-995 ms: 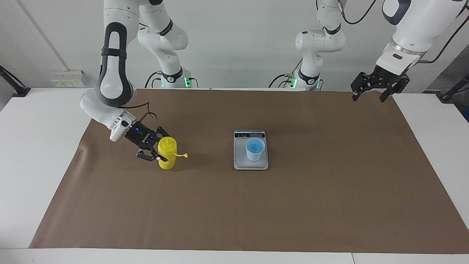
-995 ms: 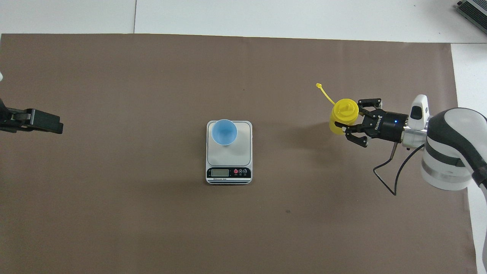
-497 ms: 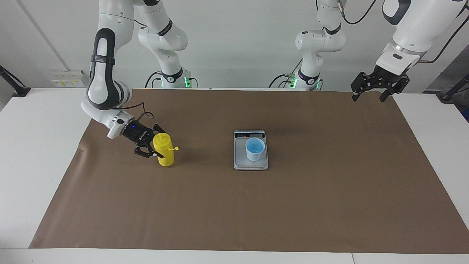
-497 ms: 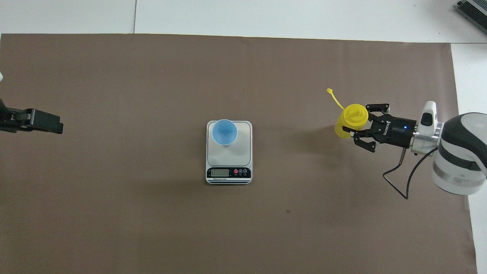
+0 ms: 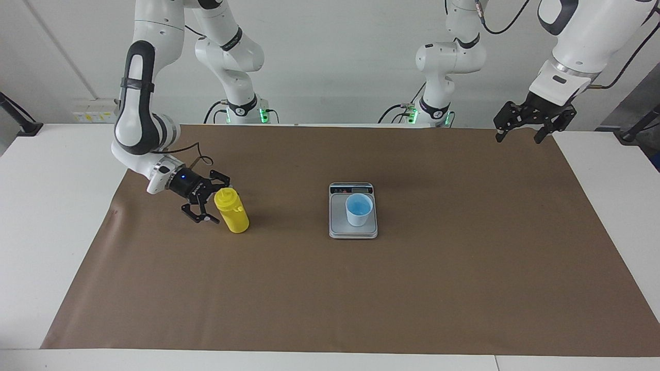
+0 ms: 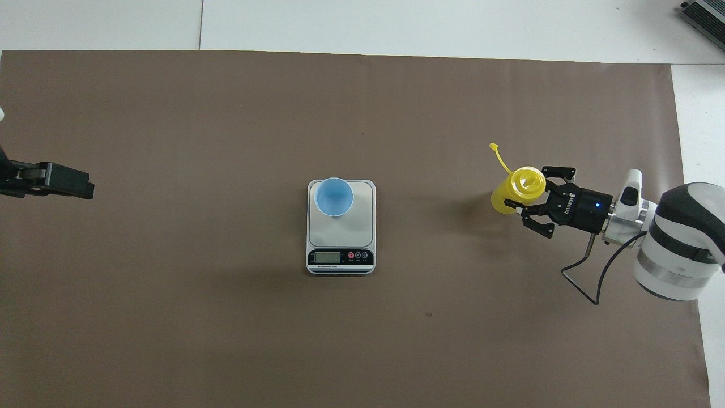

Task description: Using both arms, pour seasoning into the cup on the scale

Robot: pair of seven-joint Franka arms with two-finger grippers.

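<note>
From where I sit, nearest the robots is the left tool (image 5: 526, 123), parked in the air over the mat's edge at its own end of the tabletop (image 5: 51, 216), fingers spread, holding nothing. That arm's just waiting.

Next out, the scale (image 5: 353, 229) in the middle of the brown mat (image 5: 361, 299), display strip on the robots' side, with the cup (image 5: 359, 209) sitting upright on the plate.

About level with that, toward the right arm's end, the bottle (image 5: 232, 211) stands on the mat, leaning a bit by the look of it. The right tool (image 5: 206, 202) is right beside it, low, fingers spread, with the bottle's top between or just off the fingertips. I can't tell if anything's touching, but it isn't pinched.

My worry: that bottle is tall and narrow, so if a finger clips it while I move the tool, it tips over. The tethered cap (image 6: 495, 147) is sticking out too, and could snag.
</note>
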